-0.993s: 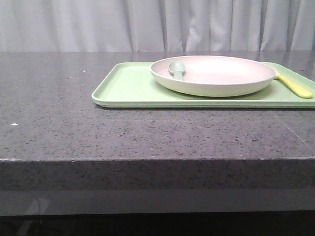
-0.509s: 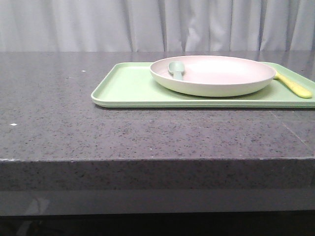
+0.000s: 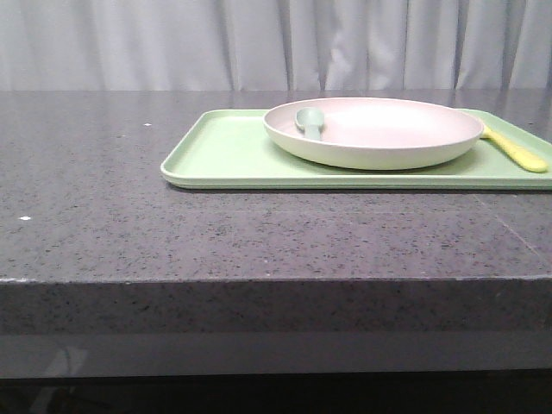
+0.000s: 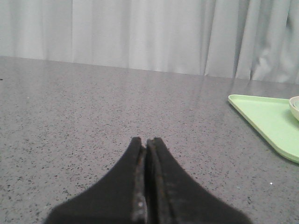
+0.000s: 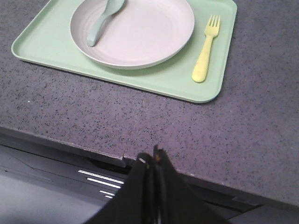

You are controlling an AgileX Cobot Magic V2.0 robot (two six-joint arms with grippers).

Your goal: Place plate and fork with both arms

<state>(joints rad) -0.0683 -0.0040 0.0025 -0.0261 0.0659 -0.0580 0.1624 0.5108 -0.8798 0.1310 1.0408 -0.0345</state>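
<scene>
A pinkish off-white plate (image 3: 373, 131) sits on a light-green tray (image 3: 226, 153) toward the right of a dark speckled stone counter (image 3: 172, 233), with grey curtains (image 3: 259, 43) hanging behind. A grey-green spoon (image 3: 310, 122) lies inside the plate, its bowl resting against the left rim. The pale-yellow fork (image 3: 515, 152) lies flat on the tray just to the right of the plate, apart from it, its handle running toward the tray's near right corner.

From the right wrist camera, looking down from beyond the counter's near edge, the plate (image 5: 132, 31), spoon (image 5: 104, 19) and fork (image 5: 205, 49) all lie within the tray (image 5: 44, 42); the fork's tines point away from the camera and its handle end sits close to the tray's near rim. The right end effector (image 5: 152, 161) hangs off the counter's front edge, well apart from the tray, its black fingers pressed together and gripping nothing.

The left wrist camera looks low across bare counter (image 4: 93, 107), with a corner of the tray (image 4: 266, 121) and a sliver of the plate (image 4: 295, 107) at the side of its view. The left end effector (image 4: 145, 142) is likewise closed, fingers touching along their length, empty, and well apart from the tray. Neither arm appears in the front view.
</scene>
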